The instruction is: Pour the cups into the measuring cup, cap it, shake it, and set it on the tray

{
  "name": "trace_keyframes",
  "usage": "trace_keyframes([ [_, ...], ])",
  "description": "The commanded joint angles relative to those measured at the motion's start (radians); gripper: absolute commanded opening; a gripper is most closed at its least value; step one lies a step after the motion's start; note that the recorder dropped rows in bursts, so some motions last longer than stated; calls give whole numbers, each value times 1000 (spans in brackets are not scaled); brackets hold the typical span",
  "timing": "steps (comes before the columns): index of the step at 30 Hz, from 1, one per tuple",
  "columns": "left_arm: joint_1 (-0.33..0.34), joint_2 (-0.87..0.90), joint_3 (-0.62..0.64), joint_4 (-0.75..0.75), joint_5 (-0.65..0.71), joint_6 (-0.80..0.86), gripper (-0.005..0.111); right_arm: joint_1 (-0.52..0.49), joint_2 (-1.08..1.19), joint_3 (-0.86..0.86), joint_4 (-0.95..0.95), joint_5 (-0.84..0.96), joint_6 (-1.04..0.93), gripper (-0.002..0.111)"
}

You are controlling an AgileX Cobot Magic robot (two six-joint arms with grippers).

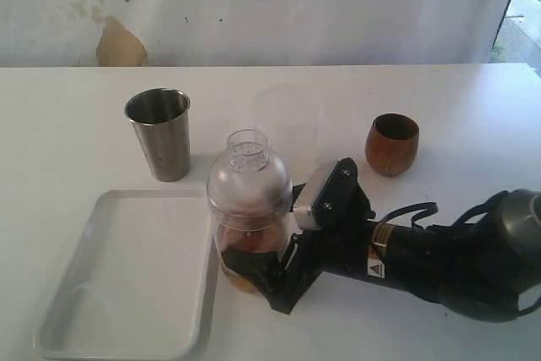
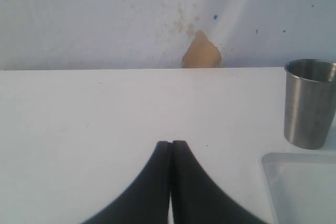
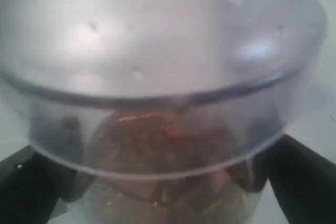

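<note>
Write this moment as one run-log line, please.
right gripper clasps measuring cup, dome cap on, beside tray | left gripper shut, empty | steel tumbler, wooden cup upright

signs: black warning-triangle sticker (image 1: pixel 374 270) on right arm (image 1: pixel 439 264) | text: none readable, small print blurred

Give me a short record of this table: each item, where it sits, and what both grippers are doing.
measuring cup: upright on the table, brownish contents, right beside the tray
cap: clear dome, on the measuring cup
tray: white, front left
steel tumbler: upright, behind the tray
wooden cup: upright, right rear, standing apart
right gripper: jaws on either side of the measuring cup; grip not certain
left gripper: shut, holding nothing
</note>
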Motion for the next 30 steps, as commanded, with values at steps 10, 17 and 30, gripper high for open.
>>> trace_keyframes([
  [10,0,-4,5,5,-10,-1,0,53,62,-97,0,-12,6,92],
  [17,0,-4,5,5,-10,-1,0,53,62,-99,0,-12,6,92],
  [30,0,-4,5,5,-10,-1,0,53,62,-99,-18,-94,6,92],
])
